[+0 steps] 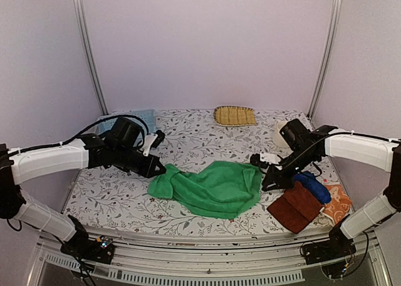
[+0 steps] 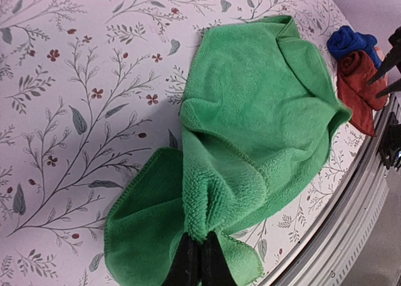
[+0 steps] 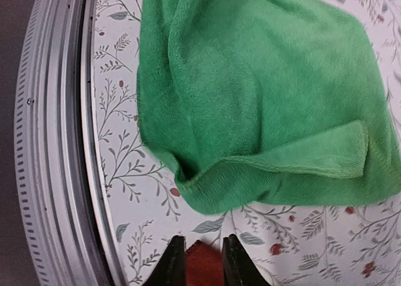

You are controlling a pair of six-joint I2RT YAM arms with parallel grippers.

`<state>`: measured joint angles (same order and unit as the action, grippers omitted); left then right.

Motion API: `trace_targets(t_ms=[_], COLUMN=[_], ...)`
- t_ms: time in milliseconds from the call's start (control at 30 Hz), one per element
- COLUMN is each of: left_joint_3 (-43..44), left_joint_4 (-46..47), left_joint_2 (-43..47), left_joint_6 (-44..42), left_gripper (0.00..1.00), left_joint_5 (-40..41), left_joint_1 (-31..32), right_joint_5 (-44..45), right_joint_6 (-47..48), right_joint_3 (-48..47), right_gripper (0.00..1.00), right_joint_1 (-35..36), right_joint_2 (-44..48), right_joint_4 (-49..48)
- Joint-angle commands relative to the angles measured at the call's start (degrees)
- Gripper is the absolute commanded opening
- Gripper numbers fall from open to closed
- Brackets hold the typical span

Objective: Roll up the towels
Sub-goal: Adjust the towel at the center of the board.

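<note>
So, on the bench (image 1: pixel 188 135) the green towel (image 1: pixel 219 189) lies crumpled and unrolled. Left tool (image 2: pixel 199 241) is clamped on its left corner. Right tool (image 3: pixel 202 242) hangs slightly parted by the right edge, holding nothing. Probably next, right grabs a corner to flatten it.

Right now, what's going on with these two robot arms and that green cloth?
The left gripper is pinched shut on a fold at the left end of the green towel, which lies crumpled and unrolled on the table. The right gripper hovers open just off the towel's right edge, gripping nothing. The reddish-brown towel, blue towel and orange towel sit bunched together at the right side.
</note>
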<state>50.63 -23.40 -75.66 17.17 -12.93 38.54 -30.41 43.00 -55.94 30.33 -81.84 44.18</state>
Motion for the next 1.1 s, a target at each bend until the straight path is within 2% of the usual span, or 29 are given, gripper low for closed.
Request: trace_targets(t_ms=[0,133,233,333,433,567,733,900,967,1000,1067], left_joint_3=[1.0,3.6,4.5,4.4,3.9,3.4,3.3,3.4,3.3,3.5,4.6], left_joint_4=[1.0,-2.5,-4.1,-3.9,-2.6,0.0,1.9,1.2,1.4,1.4,1.3], left_joint_2=[-4.3,-8.5,-9.2,-7.5,-6.1,-3.0,0.6,1.0,0.7,0.5,-0.4], left_joint_6=[-0.6,-0.6,-0.6,-0.6,-1.4,-2.6,-3.5,-4.0,-4.1,-4.1,-4.2], left_gripper=[0.0,0.0,0.0,0.0,0.0,0.0,0.0,0.0,0.0,0.0,0.0], left_joint_5=[-3.0,1.5,4.4,5.4,3.9,0.5,-0.4,-0.2,0.7,1.5,3.4], left_joint_1=[-1.9,-2.4,-3.0,-3.6,-3.9,-3.9,-3.9,-3.9,-3.9,-4.0,-4.2], right_joint_5=[-2.8,-9.7,-11.3,-7.0,-2.7,6.2,10.6,11.8,12.5,12.9,13.8], right_joint_6=[7.6,9.4,9.0,1.4,-4.8,-12.6,-14.8,-14.7,-14.9,-14.8,-14.9], right_joint_3=[2.5,-2.7,-8.2,-12.7,-19.9,-27.0,-33.5,-35.2,-35.2,-35.5,-36.3], right_gripper=[0.33,0.39,0.39,0.39,0.39,0.47,0.53,0.54,0.5,0.45,0.26], right_joint_1=[3.1,3.7,2.9,1.3,0.5,0.5,0.5,0.5,0.6,0.6,0.5], right_joint_2=[2.0,-0.3,-1.6,-5.4,-12.9,-23.9,-35.5,-40.9,-41.9,-42.3,-43.0], right_joint_4=[7.7,14.6,13.8,6.7,3.3,-0.7,0.1,-0.1,-0.7,-0.8,-0.8])
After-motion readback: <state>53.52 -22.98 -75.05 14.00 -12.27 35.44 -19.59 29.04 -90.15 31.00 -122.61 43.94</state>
